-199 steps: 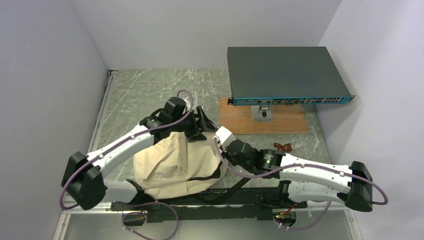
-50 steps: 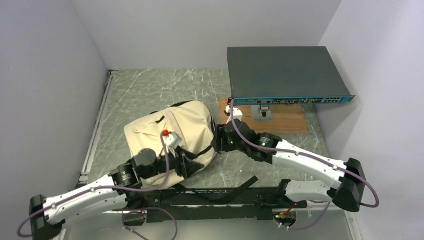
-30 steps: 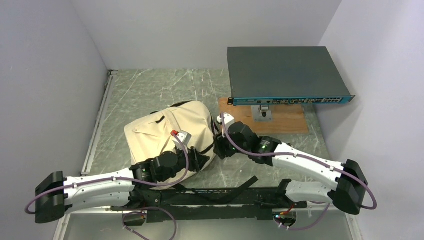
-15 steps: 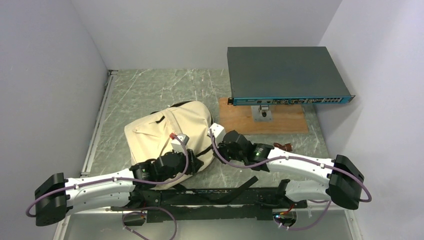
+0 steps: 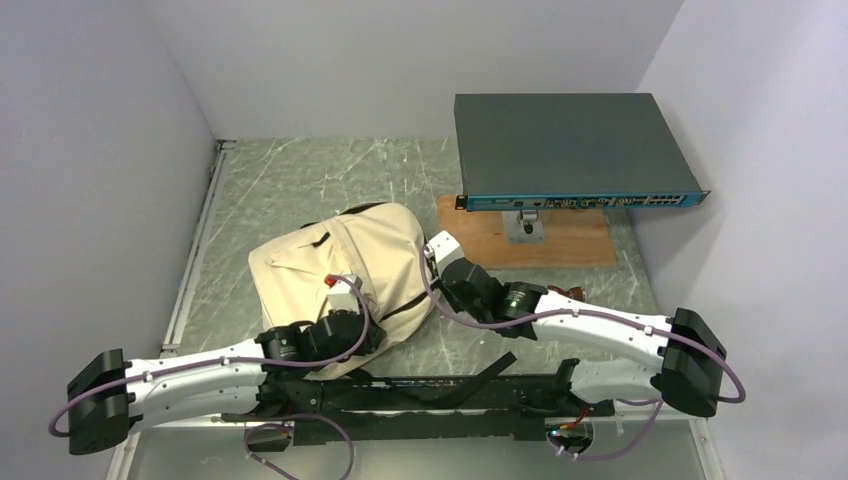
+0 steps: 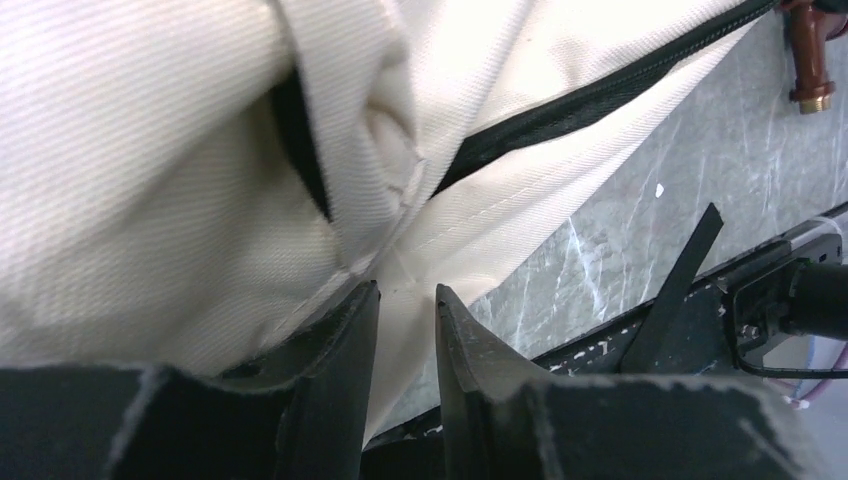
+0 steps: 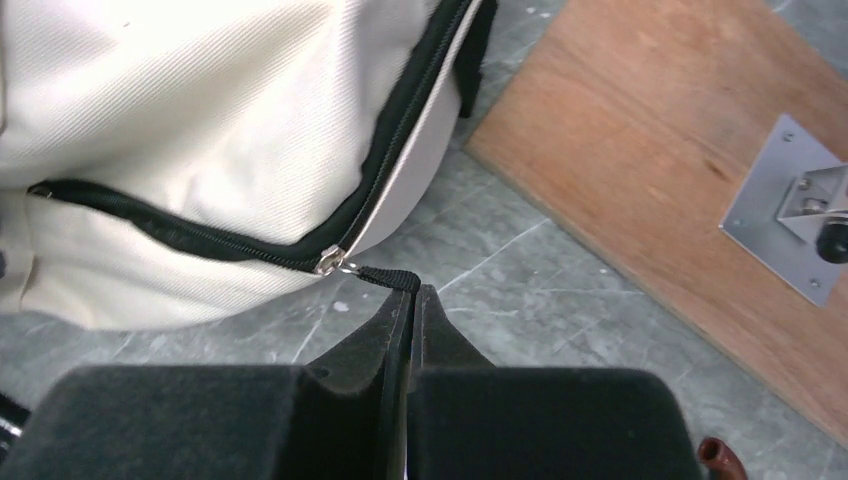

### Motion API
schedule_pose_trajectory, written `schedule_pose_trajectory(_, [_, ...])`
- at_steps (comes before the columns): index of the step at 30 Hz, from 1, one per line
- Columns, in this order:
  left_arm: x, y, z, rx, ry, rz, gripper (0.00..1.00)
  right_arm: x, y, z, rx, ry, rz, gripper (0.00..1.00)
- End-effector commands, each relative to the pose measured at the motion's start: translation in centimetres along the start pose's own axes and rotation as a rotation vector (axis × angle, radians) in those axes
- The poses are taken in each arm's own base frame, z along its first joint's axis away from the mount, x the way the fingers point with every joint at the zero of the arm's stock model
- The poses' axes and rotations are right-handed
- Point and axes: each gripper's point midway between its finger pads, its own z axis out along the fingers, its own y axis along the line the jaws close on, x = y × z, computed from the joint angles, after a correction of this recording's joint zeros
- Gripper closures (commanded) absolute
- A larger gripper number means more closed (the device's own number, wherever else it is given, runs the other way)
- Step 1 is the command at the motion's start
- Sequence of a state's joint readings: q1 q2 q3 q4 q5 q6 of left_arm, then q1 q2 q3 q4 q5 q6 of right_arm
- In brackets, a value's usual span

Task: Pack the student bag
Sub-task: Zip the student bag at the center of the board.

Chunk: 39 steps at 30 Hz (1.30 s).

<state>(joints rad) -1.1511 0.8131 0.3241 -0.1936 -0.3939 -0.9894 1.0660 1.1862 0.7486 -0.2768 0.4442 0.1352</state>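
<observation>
In the top view, the student bag (image 5: 335, 265) lies mid-table (image 5: 300, 180), its long axis running from near left to far right. The left arm (image 5: 200, 370) is at its near edge and the right arm (image 5: 590, 325) at its right side.

In the left wrist view, the left gripper (image 6: 405, 290) is set against the bag's cloth with a narrow gap between its jaws. Whether cloth is clamped cannot be told.

In the right wrist view, the right gripper (image 7: 410, 292) is closed on the black pull tab (image 7: 388, 277). The zip line (image 7: 180, 228) runs away to the left, so any pull is judged to follow it. The zip's far end is in view.
</observation>
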Motion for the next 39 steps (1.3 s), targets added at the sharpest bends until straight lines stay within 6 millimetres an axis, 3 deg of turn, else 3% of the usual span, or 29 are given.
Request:
schedule_pose_trajectory(1, [1.7, 5.3, -0.5, -0.188, 0.017, -0.040, 0.67, -3.4, -4.4, -0.6, 0.183, -0.097, 0.073, 1.00])
schedule_pose_trajectory(5, [2.0, 6.4, -0.9, -0.200, 0.010, -0.061, 0.68, -5.1, -5.0, -0.2, 0.190, -0.132, 0.101, 1.00])
schedule_pose_trajectory(11, [1.1, 5.6, -1.6, -0.148, -0.014, -0.032, 0.64, -6.1, -4.5, -0.3, 0.155, -0.150, 0.100, 1.00])
schedule_pose_trajectory(13, [0.0, 2.9, -1.8, -0.022, -0.028, 0.023, 0.53, -6.4, -2.2, -0.9, 0.011, -0.142, 0.069, 1.00])
schedule_pose_trajectory(16, [-2.0, -3.6, -3.3, 0.279, -0.064, 0.117, 0.33, -6.5, 2.5, -2.8, -0.282, -0.052, 0.040, 1.00])
schedule_pose_trajectory(20, [-5.0, -10.4, -6.3, 0.522, -0.099, 0.190, 0.26, -4.8, 8.7, -6.5, -0.648, 0.118, 0.155, 0.99])
schedule_pose_trajectory(22, [-6.7, -13.0, -7.7, 0.590, -0.117, 0.226, 0.25, -5.6, 11.4, -8.6, -0.817, 0.146, 0.279, 0.87])
schedule_pose_trajectory(24, [-7.6, -14.0, -8.0, 0.587, -0.115, 0.266, 0.23, -7.2, 12.2, -10.2, -0.889, 0.110, 0.354, 0.76])
schedule_pose_trajectory(27, [-8.6, -14.0, -7.6, 0.535, -0.136, 0.265, 0.21, -9.7, 9.2, -10.2, -0.721, 0.010, 0.416, 0.50])
schedule_pose_trajectory(31, [-9.1, -12.2, -6.4, 0.456, -0.160, 0.133, 0.22, -9.7, 1.3, -8.4, -0.246, -0.050, 0.533, 0.29])
schedule_pose_trajectory(35, [-8.8, -10.9, -4.6, 0.423, -0.133, -0.007, 0.27, -8.3, -2.3, -8.6, -0.052, -0.074, 0.640, 0.24])
schedule_pose_trajectory(39, [-8.6, -12.5, -2.9, 0.446, -0.051, -0.024, 0.27, -7.7, -2.5, -8.9, -0.073, -0.111, 0.731, 0.24])
